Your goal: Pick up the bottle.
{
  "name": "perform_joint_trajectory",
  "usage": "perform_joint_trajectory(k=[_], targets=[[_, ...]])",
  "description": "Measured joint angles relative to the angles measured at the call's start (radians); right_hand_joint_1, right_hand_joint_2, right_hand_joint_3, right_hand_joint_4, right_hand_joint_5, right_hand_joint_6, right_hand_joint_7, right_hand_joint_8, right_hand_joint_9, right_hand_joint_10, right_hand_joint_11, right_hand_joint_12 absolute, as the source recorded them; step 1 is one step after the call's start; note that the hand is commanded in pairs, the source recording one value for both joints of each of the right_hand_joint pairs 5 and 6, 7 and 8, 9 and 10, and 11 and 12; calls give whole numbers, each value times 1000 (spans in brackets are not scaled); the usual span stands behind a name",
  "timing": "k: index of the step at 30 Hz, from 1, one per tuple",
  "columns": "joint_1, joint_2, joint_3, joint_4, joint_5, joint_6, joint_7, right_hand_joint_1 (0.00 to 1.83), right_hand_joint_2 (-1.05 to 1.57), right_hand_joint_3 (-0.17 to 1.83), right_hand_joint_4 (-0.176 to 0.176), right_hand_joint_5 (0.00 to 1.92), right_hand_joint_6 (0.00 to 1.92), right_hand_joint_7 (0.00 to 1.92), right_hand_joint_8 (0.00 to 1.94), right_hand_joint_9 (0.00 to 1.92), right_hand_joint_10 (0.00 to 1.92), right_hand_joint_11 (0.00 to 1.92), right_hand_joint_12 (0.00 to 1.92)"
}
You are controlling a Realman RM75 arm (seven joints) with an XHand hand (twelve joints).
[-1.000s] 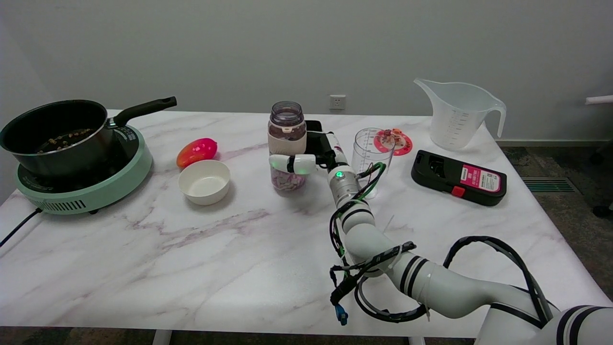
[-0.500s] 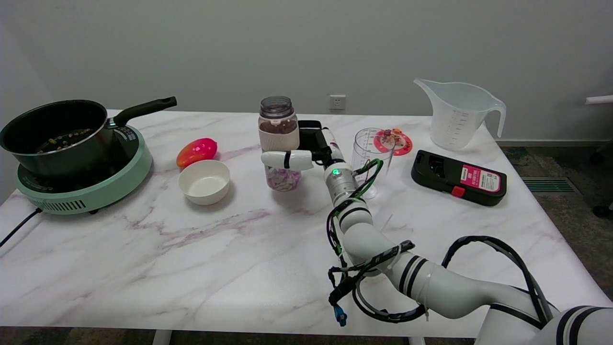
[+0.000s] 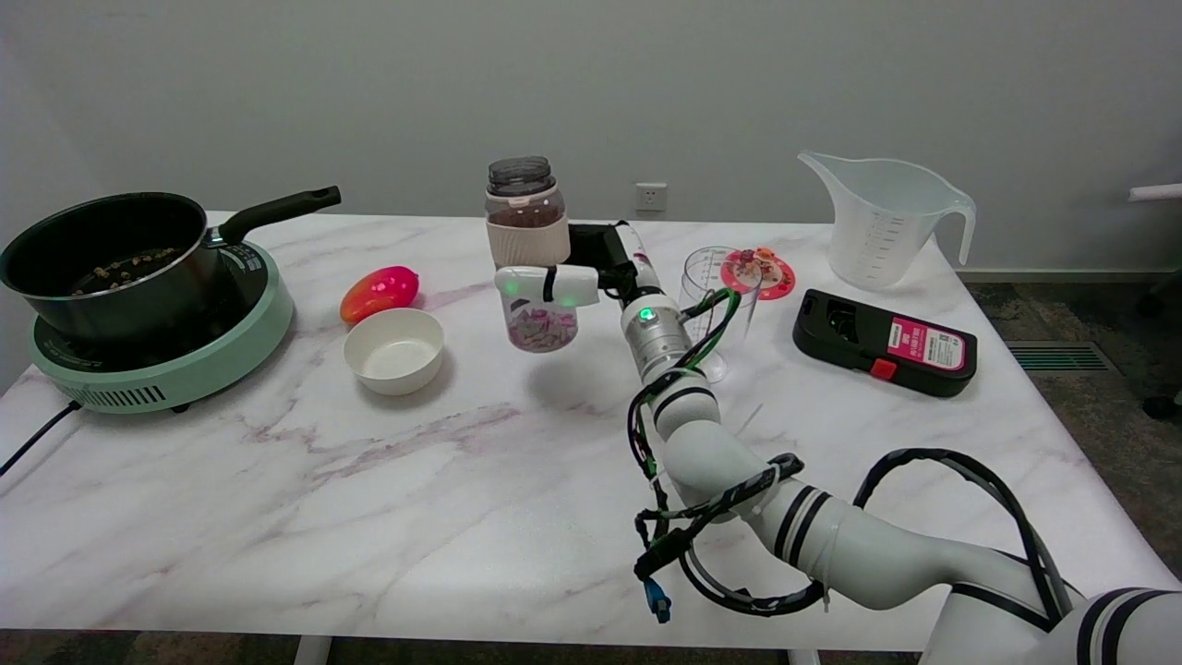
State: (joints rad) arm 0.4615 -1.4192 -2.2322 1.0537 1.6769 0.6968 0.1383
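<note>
The bottle (image 3: 529, 242) is a clear jar with a dark lid, a beige sleeve and pink-white bits at its bottom. It hangs upright above the marble table (image 3: 369, 517), with its shadow on the tabletop below it. My right hand (image 3: 577, 277) grips it from its right side, one white finger wrapped across the front of the jar. The arm reaches in from the lower right.
A white bowl (image 3: 394, 350) and a red-pink fruit (image 3: 379, 291) lie left of the bottle. A black pan (image 3: 111, 259) sits on a green cooker (image 3: 175, 360) at far left. A clear measuring cup (image 3: 711, 296), a big plastic jug (image 3: 882, 222) and a black device (image 3: 885, 342) stand to the right.
My right hand has lifted the bottle off the table, up and slightly to the left. Its base now hangs clear of the tabletop.
</note>
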Motion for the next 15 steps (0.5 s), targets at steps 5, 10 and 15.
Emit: perform_joint_trajectory(k=[5,10,15], targets=[[-2,5,1,17,-6,1,-1,1236,1207,375,0,1777,1777,1385,1385,1294,1294,1168,1168],[-4,13,4,36,-16,2,-1,1236,1251,365,0,1785,1785,1422,1422,1317,1317,1186,1186],[-4,28,15,64,-29,4,-1,1240,1291,384,0,1807,1807,1465,1465,1353,1353,1214,1214]])
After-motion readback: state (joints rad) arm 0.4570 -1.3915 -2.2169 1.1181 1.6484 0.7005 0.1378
